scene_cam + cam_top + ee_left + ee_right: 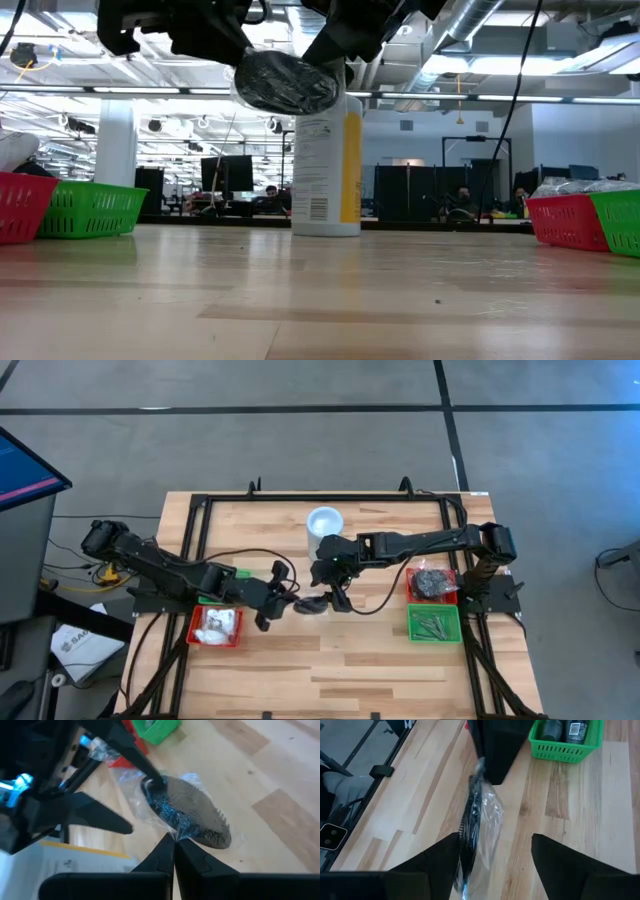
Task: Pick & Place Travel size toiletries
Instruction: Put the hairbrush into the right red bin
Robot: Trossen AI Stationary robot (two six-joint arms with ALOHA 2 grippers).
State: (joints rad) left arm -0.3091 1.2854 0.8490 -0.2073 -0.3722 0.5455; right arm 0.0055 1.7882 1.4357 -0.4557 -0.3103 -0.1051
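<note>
High view: both grippers met mid-table for a handover, the left gripper [283, 603] pinching the bagged comb [310, 604]. Left wrist: pinched on the bag's edge. Right wrist: the right gripper [492, 851] partly open, about to take hold.

Both arms are black, w/ matte jointed links and bulky round housings at the shoulder ends. Left arm [165, 572]: thick black cable loops along it, a yellow part near its base. Right arm [430, 542]: slimmer long link, black cable hangs under it in a curve. Fingers [432, 862] are flat, dark, wedge-shaped, tapering to points. Near the left gripper [172, 851] pale blue glowing spots show on the other arm's body.
</note>
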